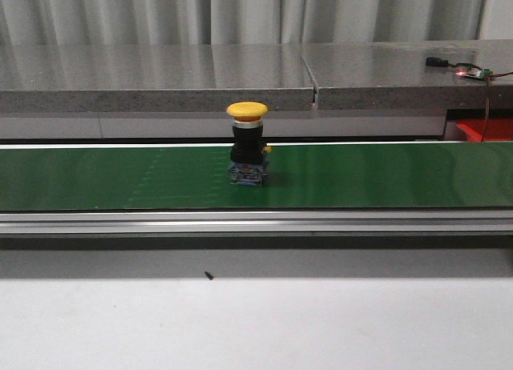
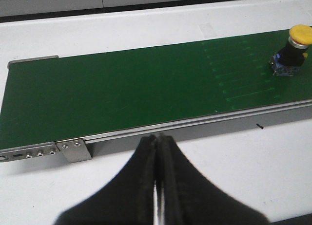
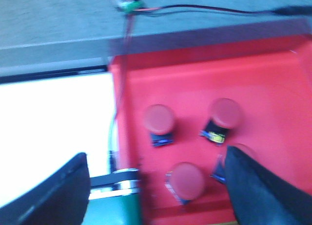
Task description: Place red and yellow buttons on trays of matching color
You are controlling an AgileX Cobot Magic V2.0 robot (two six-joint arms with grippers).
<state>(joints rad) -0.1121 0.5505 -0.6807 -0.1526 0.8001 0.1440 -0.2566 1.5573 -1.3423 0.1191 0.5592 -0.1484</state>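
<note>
A yellow button point(image 1: 247, 142) stands upright on the green belt point(image 1: 120, 178), also seen at the belt's far end as the yellow button point(image 2: 294, 48) in the left wrist view. My left gripper point(image 2: 158, 137) is shut and empty over the white table, just short of the belt's rail. My right gripper point(image 3: 156, 186) is open and empty above the red tray point(image 3: 273, 74), which holds several red buttons point(image 3: 159, 120); one is partly hidden by a finger point(image 3: 258, 191). That view is blurred. A corner of the red tray point(image 1: 487, 130) shows at the right. The yellow tray is out of view.
The belt's metal rail point(image 1: 256, 220) runs along its near side, with an end bracket point(image 2: 73, 149) at the left. A grey ledge point(image 1: 160, 78) sits behind the belt and carries a small circuit board with wires point(image 1: 473, 71). White table point(image 1: 256, 322) lies in front.
</note>
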